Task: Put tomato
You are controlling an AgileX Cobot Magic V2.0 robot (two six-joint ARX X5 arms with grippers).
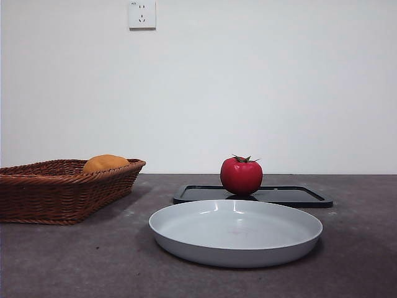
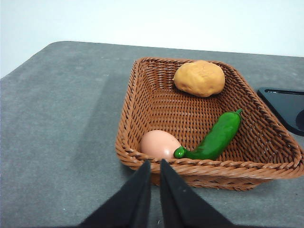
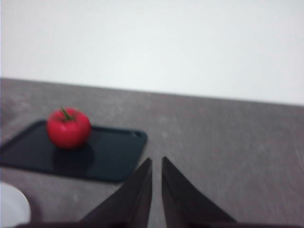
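The red tomato [image 1: 241,176] with a green calyx stands on a flat black tray [image 1: 298,196] behind a grey plate [image 1: 236,233]. It also shows in the right wrist view [image 3: 69,128] on the tray [image 3: 109,154]. My right gripper [image 3: 156,164] is shut and empty, well away from the tomato over bare table. My left gripper [image 2: 154,166] is shut and empty, just outside the near rim of the wicker basket [image 2: 142,104]. Neither arm shows in the front view.
The wicker basket [image 1: 56,186] at the left holds an orange-yellow bun [image 2: 199,78], a green pepper [image 2: 216,135] and a pale egg [image 2: 159,144]. A corner of the tray [image 2: 285,107] shows beside it. A wall socket [image 1: 142,14] is on the back wall.
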